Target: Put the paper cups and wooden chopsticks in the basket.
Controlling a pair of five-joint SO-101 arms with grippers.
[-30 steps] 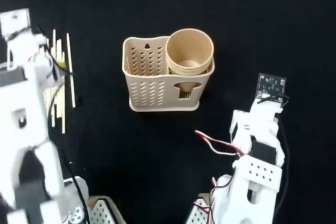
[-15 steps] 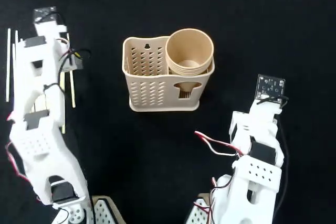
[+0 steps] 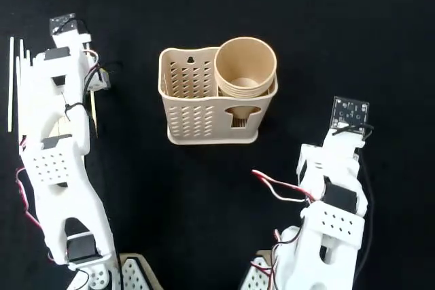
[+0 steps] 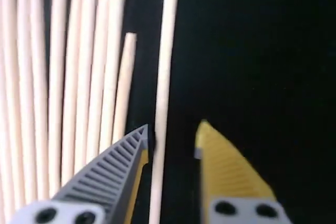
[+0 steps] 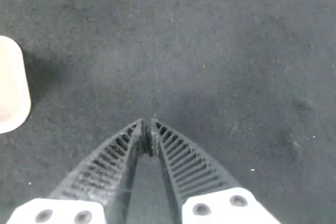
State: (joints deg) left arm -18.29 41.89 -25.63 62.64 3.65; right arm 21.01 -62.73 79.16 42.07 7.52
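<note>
**Left claw closing around one chopstick; cups stacked in basket**

The basket [image 3: 204, 110] is seen at the upper middle of the high view, on the black table [image 3: 340, 45]. The paper cups [image 3: 245, 66] are nested into one stack, upright in the basket's right compartment; its left compartment is not seen to hold anything.

The wooden chopsticks [image 3: 19, 73] are laid out at the upper left of the high view, partly covered by the left arm [image 3: 58, 134]. In the left wrist view, the left gripper [image 4: 172, 129] is closing, low over the cloth. A single chopstick [image 4: 164, 66] is straddled by the parted jaws, and the grey finger [image 4: 118, 166] is set just beside it. The remaining sticks [image 4: 63, 77] lie side by side past that finger.

The right arm [image 3: 333, 195] is placed at the lower right of the high view, well apart from the basket. The right gripper [image 5: 147, 125] is clenched, with nothing held between its tips.
</note>
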